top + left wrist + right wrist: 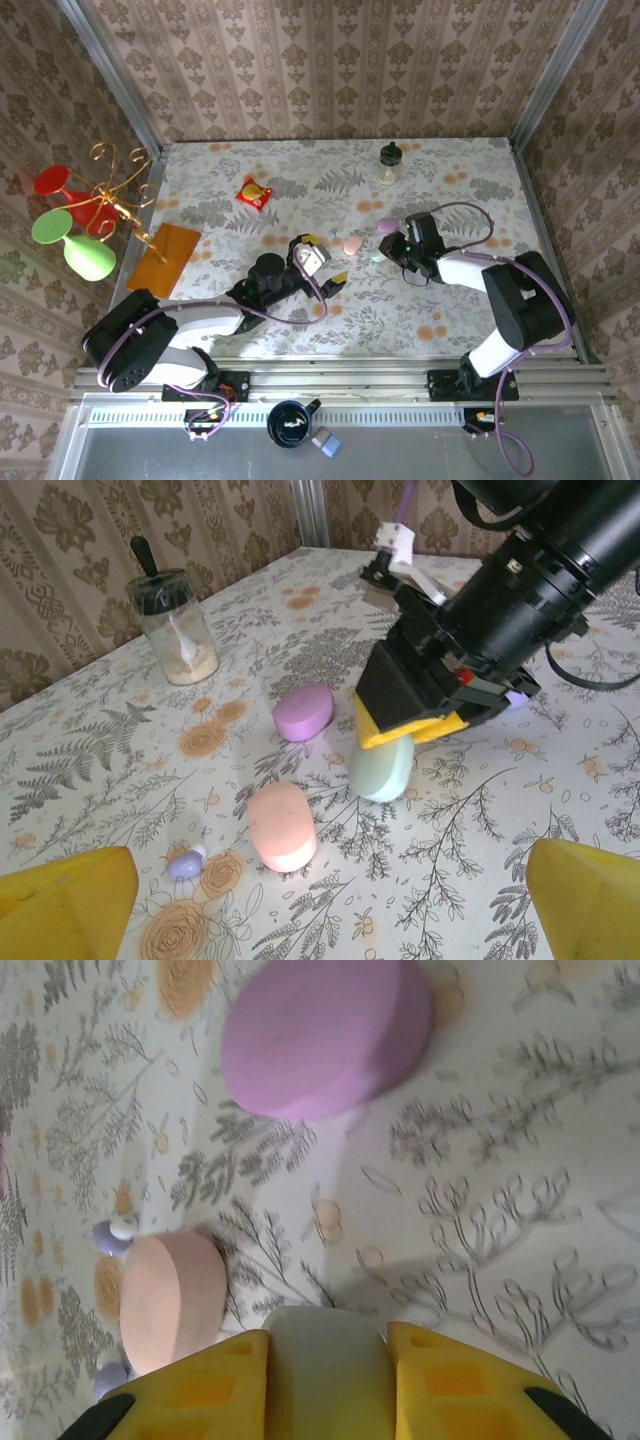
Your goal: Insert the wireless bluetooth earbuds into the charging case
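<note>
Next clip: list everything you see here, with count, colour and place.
table: one, floral cloth, patterned walls around it
jar: one, clear with black lid, near the far edge
packet: one, red and yellow, far left part of the table
board: one, orange, left edge
stand: one, gold, by the table's left edge
goblets: two, red and green, at the stand
lilac case: one, mid-table
pink case: one, near the lilac case
mint case: one, between the right fingers
earbuds: at least two, lilac, beside the pink case
mug: one, black, near ledge
left fingers: two, yellow, wide open
right fingers: two, yellow, shut on the mint case
</note>
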Controlling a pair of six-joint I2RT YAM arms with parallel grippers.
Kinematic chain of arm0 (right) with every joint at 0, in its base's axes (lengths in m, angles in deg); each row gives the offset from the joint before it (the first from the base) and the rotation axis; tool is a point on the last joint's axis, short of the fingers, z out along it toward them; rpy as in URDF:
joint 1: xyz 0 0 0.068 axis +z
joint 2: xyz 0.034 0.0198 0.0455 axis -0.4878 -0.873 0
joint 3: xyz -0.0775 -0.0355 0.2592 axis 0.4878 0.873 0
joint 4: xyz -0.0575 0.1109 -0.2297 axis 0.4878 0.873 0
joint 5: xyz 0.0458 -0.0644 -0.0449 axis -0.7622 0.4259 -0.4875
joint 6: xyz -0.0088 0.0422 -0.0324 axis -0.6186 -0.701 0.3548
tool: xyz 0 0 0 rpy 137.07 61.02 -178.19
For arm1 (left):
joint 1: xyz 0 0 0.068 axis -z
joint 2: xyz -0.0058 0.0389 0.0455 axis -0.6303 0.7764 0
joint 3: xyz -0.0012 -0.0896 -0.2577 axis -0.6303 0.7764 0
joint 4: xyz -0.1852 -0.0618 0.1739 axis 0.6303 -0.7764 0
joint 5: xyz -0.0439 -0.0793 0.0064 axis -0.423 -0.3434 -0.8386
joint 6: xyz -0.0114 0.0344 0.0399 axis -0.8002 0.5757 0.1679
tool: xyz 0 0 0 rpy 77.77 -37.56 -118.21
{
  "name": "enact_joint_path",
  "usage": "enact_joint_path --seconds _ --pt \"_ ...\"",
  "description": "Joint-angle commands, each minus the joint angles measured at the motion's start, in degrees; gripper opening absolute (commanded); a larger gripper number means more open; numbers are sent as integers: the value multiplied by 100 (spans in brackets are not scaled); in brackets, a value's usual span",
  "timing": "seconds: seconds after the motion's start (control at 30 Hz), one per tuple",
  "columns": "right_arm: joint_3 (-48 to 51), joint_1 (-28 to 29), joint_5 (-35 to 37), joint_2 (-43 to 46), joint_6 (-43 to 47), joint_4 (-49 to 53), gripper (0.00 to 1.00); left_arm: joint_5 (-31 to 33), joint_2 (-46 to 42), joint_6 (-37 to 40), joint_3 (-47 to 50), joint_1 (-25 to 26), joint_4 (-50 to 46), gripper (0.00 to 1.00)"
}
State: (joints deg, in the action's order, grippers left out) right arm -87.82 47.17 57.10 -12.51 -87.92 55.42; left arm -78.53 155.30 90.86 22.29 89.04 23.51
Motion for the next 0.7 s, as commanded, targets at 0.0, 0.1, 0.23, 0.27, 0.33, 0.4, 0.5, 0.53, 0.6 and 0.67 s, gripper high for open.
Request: enact_joint_path --seconds 0.0,0.1,0.23,0.27,0.33,0.4,0.5,0.53,0.6,0.67 --pt "-318 -8 286 -171 243 77 26 142 87 36 -114 65 49 100" --pt "-483 11 430 -68 486 472 40 239 113 -87 -148 65 19 100" --pt "-598 41 879 387 881 1103 59 415 140 -176 -198 68 -64 100" --pt "-608 47 1041 557 972 1289 63 443 150 -214 -194 63 -53 100" --pt "-585 52 1460 914 1101 1648 67 419 175 -196 -219 60 -64 100" --pt "-491 52 2076 1369 1147 2053 71 390 218 -184 -259 56 -79 100" --pt "-283 64 2965 1936 1248 2646 74 374 279 -197 -313 56 -78 100" --pt "-239 65 3235 2082 1248 2863 74 374 290 -197 -337 56 -81 100" --pt "-67 58 3716 2378 1284 3186 75 375 338 -167 -382 61 -78 100" --pt "74 58 3906 2556 1290 3405 76 362 398 -131 -439 50 -79 100"
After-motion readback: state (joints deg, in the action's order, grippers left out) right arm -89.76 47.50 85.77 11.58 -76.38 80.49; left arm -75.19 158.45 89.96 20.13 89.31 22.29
